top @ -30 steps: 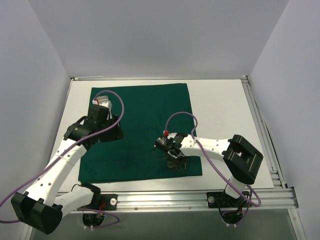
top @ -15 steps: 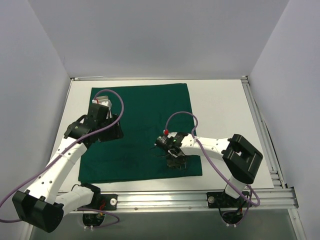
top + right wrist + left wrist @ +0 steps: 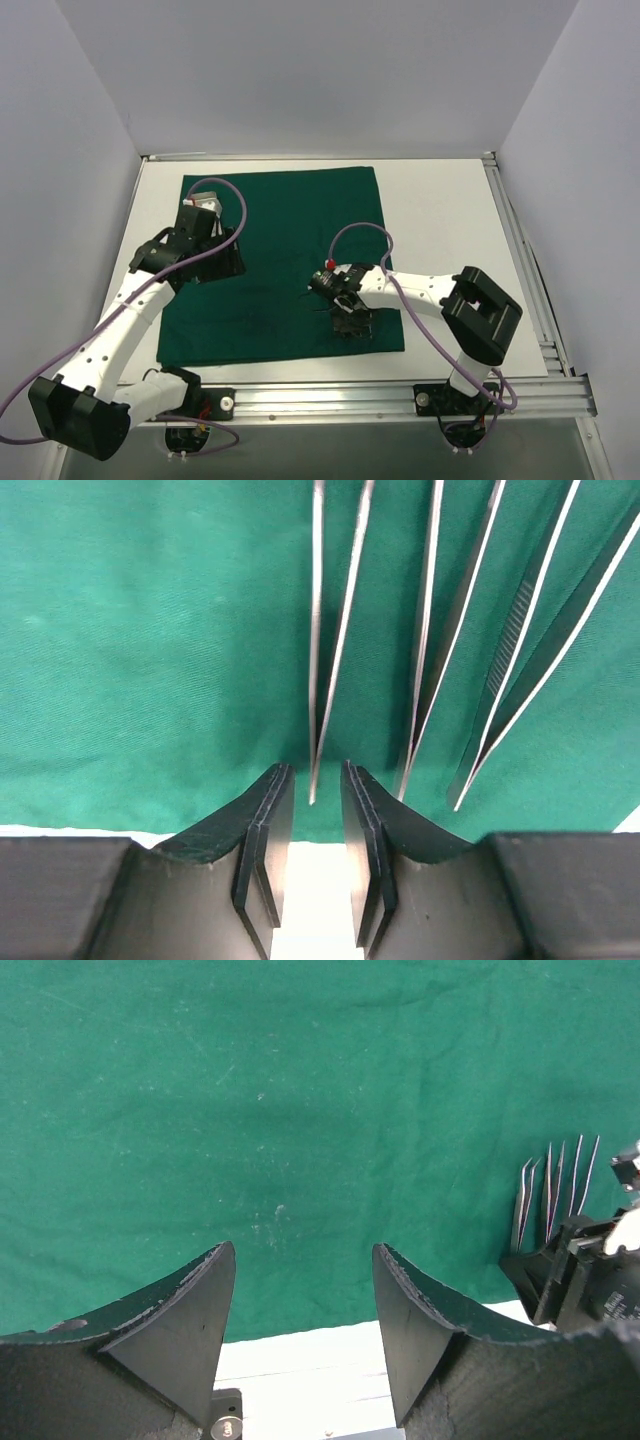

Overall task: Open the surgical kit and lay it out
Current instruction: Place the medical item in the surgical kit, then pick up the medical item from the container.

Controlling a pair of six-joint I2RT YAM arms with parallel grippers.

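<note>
Right gripper (image 3: 315,772) stands barely parted, the tweezers (image 3: 316,630) loose between its fingers, their tips cropped. Left gripper (image 3: 302,1250) gapes wide, empty.

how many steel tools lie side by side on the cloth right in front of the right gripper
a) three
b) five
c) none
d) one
a: the right wrist view shows three slim tools lying side by side on the cloth, just ahead of the right gripper.
</note>
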